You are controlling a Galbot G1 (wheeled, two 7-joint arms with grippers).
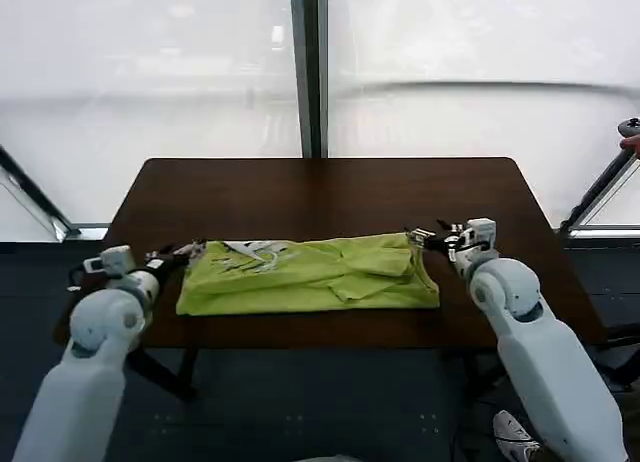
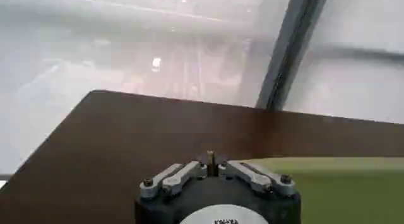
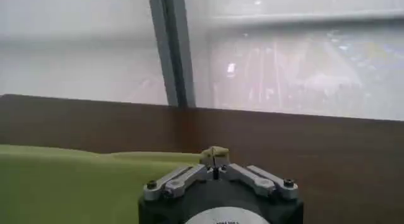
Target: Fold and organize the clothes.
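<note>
Lime T-shirt (image 1: 310, 274) lying half-folded as a band across the near part of the tabletop (image 1: 330, 192), long axis running left to right between the two arms. Left gripper (image 1: 180, 252) at its left end, fingers together, no cloth visibly caught. Right gripper (image 1: 425, 236) at the far right corner, fingers pinched on a scrap of yellow-green fabric. Each arm equally close to its own end.
</note>
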